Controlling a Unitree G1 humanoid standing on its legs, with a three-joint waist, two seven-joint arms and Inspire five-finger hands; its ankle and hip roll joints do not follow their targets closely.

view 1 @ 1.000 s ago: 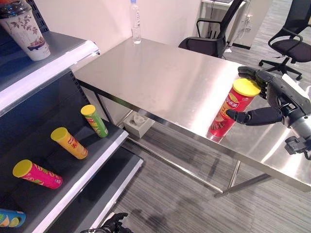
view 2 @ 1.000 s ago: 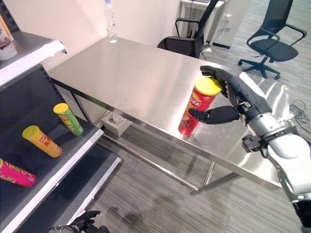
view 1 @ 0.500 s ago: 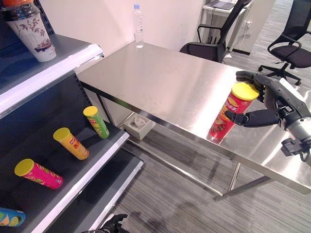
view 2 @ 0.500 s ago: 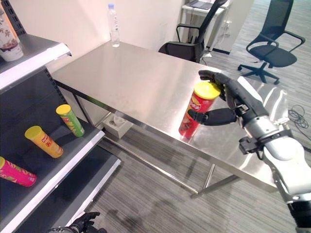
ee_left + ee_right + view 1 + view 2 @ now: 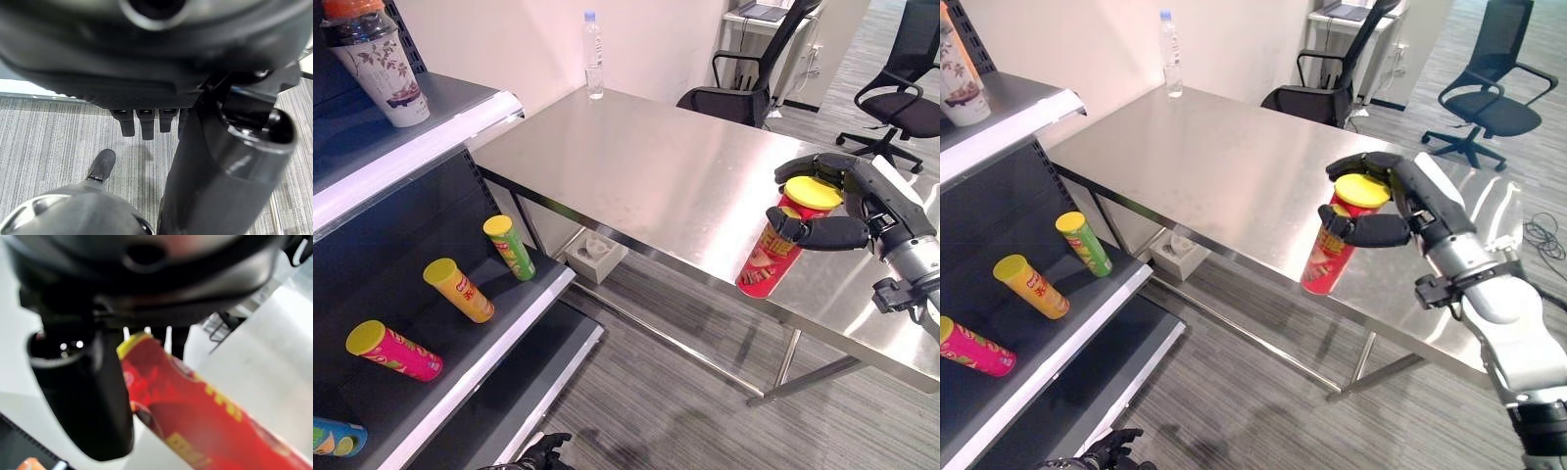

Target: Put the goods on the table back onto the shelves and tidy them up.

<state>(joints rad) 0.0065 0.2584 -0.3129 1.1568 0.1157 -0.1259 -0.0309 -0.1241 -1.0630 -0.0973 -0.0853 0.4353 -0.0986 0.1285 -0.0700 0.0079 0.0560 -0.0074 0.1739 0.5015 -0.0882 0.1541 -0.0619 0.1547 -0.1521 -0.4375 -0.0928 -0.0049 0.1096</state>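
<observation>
Red chip can (image 5: 777,245) now tilted, clasped in closed right robot hand (image 5: 837,211).

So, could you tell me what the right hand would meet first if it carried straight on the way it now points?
The right hand is curled round the red can and points toward the shelf side. Past the can the steel table looks bare along that line; beyond its edge, probably the shelf, though depth is unclear.

Steel table (image 5: 636,166) with bottle (image 5: 593,55), red can (image 5: 773,253)
</observation>
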